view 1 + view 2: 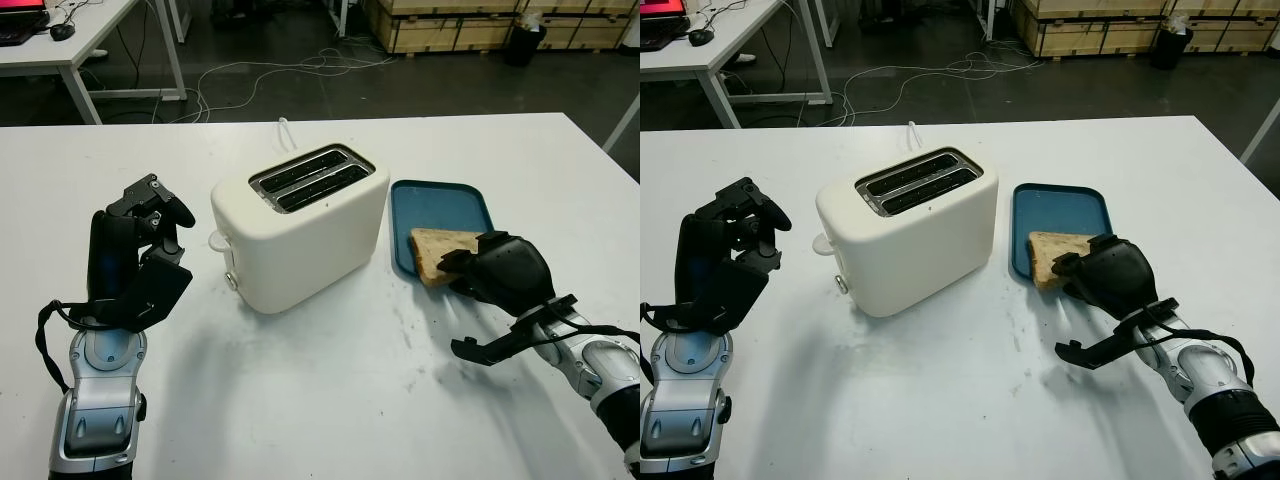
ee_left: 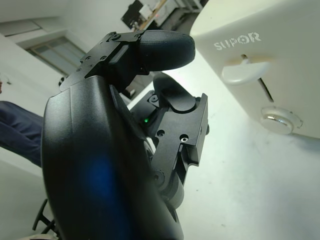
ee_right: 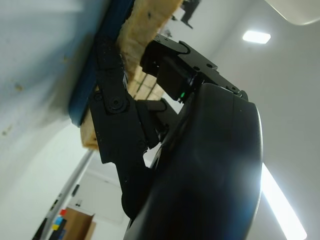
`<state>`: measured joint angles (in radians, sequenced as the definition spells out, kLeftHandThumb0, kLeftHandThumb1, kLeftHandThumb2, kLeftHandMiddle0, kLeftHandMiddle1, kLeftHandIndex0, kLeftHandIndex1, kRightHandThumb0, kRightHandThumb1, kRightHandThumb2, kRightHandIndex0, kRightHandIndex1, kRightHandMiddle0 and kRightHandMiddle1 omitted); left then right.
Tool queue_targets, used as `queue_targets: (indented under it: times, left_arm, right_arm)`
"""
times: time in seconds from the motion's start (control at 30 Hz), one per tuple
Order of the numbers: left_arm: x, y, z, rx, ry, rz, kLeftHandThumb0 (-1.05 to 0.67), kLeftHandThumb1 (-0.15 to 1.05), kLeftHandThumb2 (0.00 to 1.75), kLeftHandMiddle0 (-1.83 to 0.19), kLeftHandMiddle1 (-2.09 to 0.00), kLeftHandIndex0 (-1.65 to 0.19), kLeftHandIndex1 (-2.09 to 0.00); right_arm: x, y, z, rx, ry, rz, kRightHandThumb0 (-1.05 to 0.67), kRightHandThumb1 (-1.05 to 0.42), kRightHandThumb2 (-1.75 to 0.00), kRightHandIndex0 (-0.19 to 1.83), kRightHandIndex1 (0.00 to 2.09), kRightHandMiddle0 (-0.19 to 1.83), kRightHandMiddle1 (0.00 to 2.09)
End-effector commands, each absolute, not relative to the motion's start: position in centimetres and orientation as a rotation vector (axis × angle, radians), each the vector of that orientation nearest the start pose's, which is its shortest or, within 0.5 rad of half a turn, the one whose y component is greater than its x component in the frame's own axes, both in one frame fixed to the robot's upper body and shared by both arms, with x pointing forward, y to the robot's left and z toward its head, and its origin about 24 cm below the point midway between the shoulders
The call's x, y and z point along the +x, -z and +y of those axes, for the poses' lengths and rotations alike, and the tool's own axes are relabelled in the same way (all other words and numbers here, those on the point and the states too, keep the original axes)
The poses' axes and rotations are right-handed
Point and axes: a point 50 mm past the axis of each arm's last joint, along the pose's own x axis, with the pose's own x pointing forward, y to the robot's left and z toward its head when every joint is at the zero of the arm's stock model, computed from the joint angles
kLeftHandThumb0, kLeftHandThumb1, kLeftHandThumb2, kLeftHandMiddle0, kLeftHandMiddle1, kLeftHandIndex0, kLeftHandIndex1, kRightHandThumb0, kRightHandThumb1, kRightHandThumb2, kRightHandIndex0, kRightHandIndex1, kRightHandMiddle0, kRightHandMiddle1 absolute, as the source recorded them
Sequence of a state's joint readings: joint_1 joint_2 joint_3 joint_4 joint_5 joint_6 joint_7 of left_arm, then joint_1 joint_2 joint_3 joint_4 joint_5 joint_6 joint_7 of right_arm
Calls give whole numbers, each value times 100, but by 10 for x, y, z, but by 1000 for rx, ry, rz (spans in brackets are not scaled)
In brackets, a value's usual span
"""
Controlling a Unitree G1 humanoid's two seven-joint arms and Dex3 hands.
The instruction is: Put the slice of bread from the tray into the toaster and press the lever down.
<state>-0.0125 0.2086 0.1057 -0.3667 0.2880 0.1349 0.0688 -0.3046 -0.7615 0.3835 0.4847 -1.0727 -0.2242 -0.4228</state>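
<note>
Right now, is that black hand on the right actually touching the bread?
Touching. The right wrist view shows the right hand with fingers pressed against the slice of bread at the tray edge.

White table (image 1: 330, 400) in the foreground, dark floor (image 1: 300, 40) beyond it strewn with white cables (image 1: 262, 68), white desk (image 1: 75, 45) at far left, wooden crates (image 1: 470, 22) along the back, black bin (image 1: 524, 42) beside them

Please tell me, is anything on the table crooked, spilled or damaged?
Only small things. The slice of bread hangs over the blue tray's front rim, where the right hand closes on it. Crumbs and smears mark the table before the toaster.
</note>
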Motion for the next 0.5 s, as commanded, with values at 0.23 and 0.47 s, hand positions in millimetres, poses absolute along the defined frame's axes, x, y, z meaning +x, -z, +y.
queue_targets:
  times: [0.23,0.47]
  left_arm:
    - [245,-134,203,494,-217,-287,0,92,84,-105,-175,-69,-175]
    - [245,-133,202,490,-215,-294,0,92,84,-104,-175,-69,-175]
  right_arm:
    - [290,-63,-248,-1696,-144,-452,-36,-92,-33,93,175,70,151]
    - [298,-81,-250,-1683,-73,-564,-36,-92,-31,91,175,58,166]
